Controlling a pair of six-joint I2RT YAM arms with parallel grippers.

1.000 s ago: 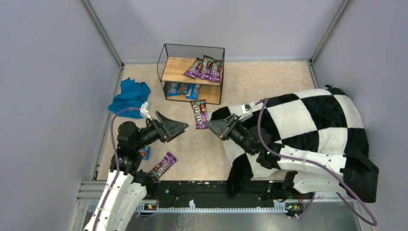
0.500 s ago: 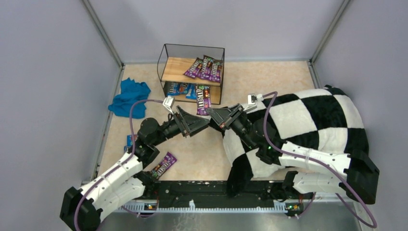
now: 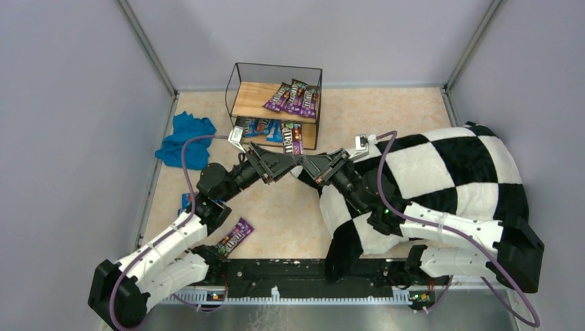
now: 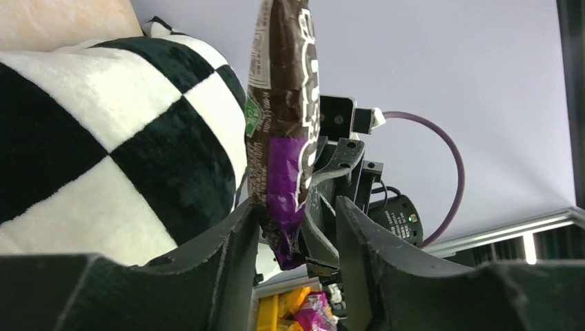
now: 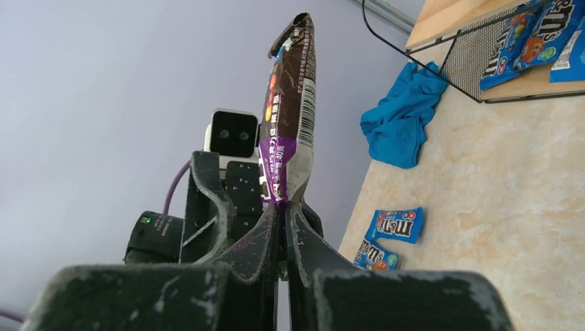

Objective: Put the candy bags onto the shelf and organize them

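A brown-and-purple candy bag (image 3: 292,140) stands upright in front of the shelf (image 3: 247,101), and my right gripper (image 3: 304,165) is shut on its lower end. The right wrist view shows those fingers (image 5: 283,207) pinching the purple end of the bag (image 5: 290,103). My left gripper (image 3: 289,164) faces it, open. Its jaws (image 4: 296,207) straddle the same end of the bag (image 4: 286,103), with a gap on the right side. Purple bags (image 3: 293,96) lie on the shelf's top board and blue ones (image 3: 262,127) on the lower board.
A purple bag (image 3: 234,236) lies near the left arm's base. Two blue bags (image 5: 393,225) lie by the left wall. A teal cloth (image 3: 185,138) sits left of the shelf. A checkered pillow (image 3: 448,172) covers the right side, under my right arm.
The left arm moved a little to the right and its jaws narrowed around the held bag. The right gripper first lifted the bag a little, then slowed down.
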